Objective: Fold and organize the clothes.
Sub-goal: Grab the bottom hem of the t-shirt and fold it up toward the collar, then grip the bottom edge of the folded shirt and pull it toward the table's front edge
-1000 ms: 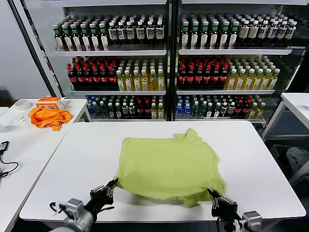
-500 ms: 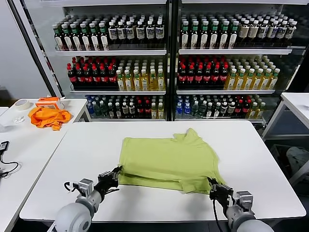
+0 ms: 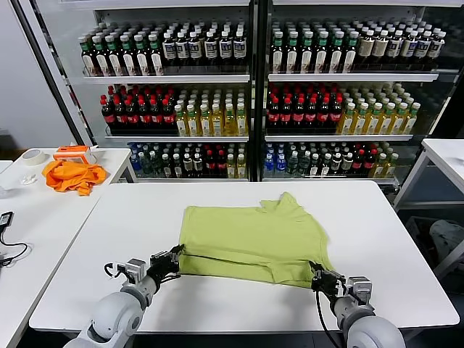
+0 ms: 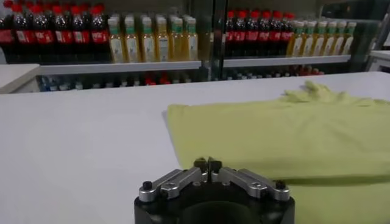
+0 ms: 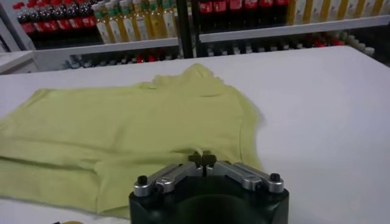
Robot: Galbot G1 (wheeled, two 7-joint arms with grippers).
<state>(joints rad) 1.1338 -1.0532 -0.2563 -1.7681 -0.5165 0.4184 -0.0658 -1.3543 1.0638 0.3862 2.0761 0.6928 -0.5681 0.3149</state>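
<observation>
Lime T-shirt [image 3: 254,239] lay partly folded mid-surface [image 3: 391,239], toward the near edge. Left claw [image 3: 172,258] at its near-left corner, right claw [image 3: 317,274] at near-right corner; both claws looked pinched closed, grip unclear.

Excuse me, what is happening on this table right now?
A two-armed robot is folding a lime T-shirt on a white table. The near hem lies folded up over the shirt. The left gripper is at the near left corner of the fold and the right gripper at the near right corner, both low at the table.
</observation>
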